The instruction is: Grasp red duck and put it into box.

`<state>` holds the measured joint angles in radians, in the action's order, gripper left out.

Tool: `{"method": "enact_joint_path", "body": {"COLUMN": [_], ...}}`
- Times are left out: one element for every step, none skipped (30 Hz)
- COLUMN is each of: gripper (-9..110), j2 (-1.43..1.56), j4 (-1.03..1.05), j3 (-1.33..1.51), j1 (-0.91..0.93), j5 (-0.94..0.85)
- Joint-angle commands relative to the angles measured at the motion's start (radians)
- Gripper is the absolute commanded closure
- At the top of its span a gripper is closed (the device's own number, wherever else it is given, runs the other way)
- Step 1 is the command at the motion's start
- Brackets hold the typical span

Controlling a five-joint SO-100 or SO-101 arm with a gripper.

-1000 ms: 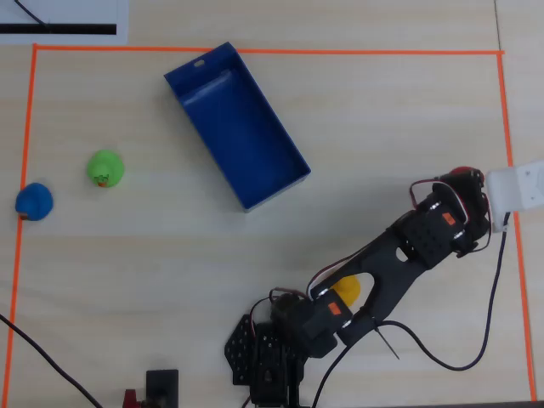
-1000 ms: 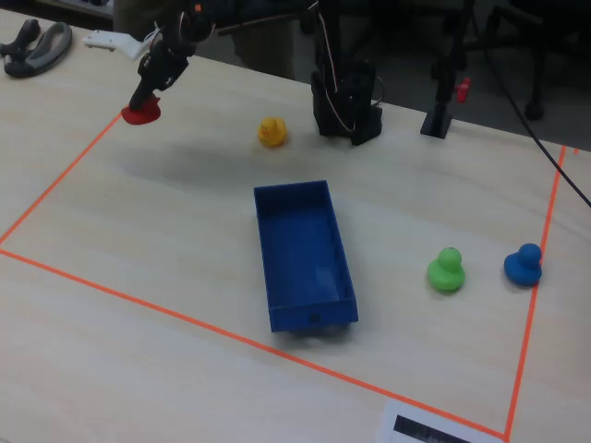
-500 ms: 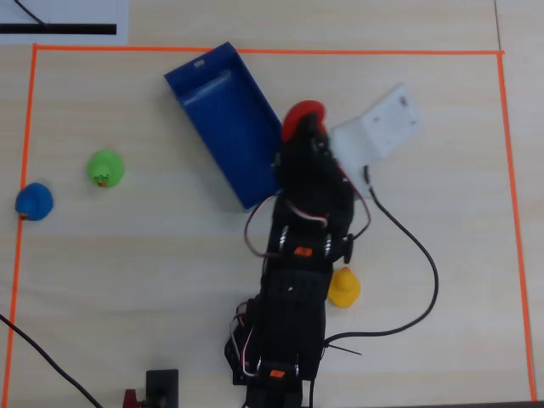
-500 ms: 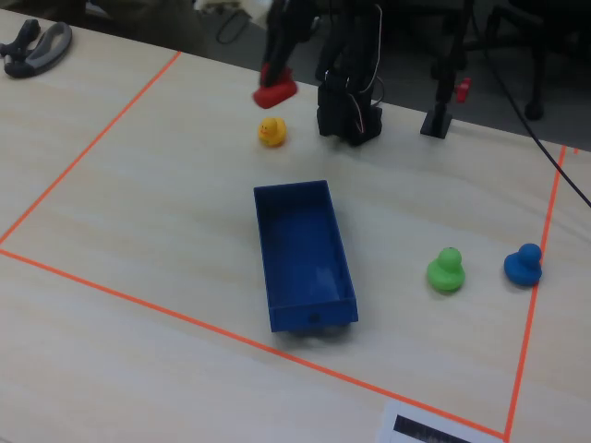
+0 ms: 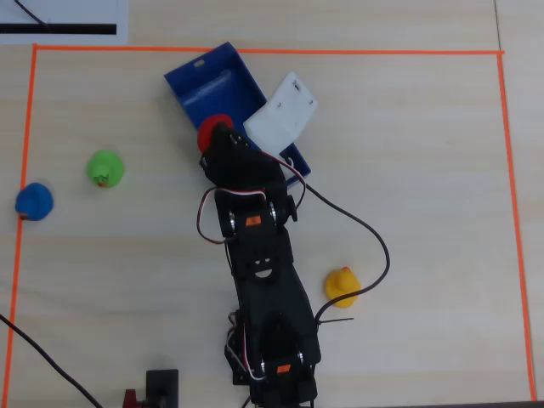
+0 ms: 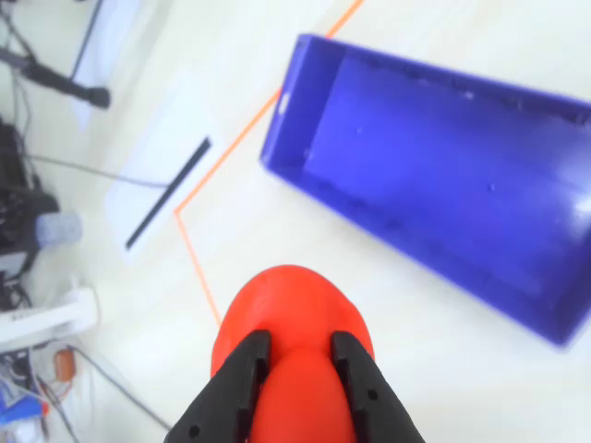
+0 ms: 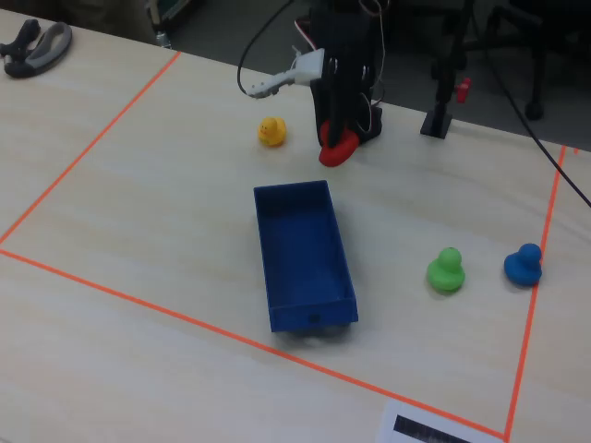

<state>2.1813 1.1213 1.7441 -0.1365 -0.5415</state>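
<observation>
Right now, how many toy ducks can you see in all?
4. The red duck is clamped in the end effector near the box; the yellow duck sits beside the arm's base; the green duck and blue duck sit together away from the arm. None seems hidden.

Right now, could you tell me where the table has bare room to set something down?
Bare table lies right of the box up to the orange tape, above the yellow duck. The lower left, below the green duck and blue duck, is free too. It is crowded around the hand holding the red duck.
</observation>
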Motion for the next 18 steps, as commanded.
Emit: {"method": "enact_joint_path", "body": {"gripper": [101, 101, 101, 101, 101, 101, 101, 101, 101, 101, 101, 101, 101, 101, 101, 99, 96, 93], "j2": [-0.074, -0.115, -0.158, -0.195, -0.229, -0.258, -0.282, -0.307, -0.333, -0.359, -0.387, -0.414, -0.442, -0.469, -0.495, -0.52, -0.541, -0.561], "j4": [-0.144, -0.183, -0.218, -0.256, -0.288, -0.316, -0.341, -0.362, -0.382, -0.4, -0.42, -0.442, -0.46, -0.472, -0.482, -0.485, -0.486, -0.488], "j3": [0.037, 0.041, 0.041, 0.041, 0.041, 0.044, 0.049, 0.054, 0.055, 0.055, 0.054, 0.054, 0.051, 0.049, 0.049, 0.049, 0.051, 0.052], "j1": [0.015, 0.023, 0.031, 0.035, 0.037, 0.037, 0.032, 0.029, 0.028, 0.029, 0.037, 0.049, 0.063, 0.075, 0.084, 0.089, 0.091, 0.094], "j5": [-0.021, -0.021, -0.021, -0.021, -0.021, -0.021, -0.021, -0.026, -0.032, -0.041, -0.052, -0.064, -0.072, -0.084, -0.1, -0.115, -0.13, -0.14]}}
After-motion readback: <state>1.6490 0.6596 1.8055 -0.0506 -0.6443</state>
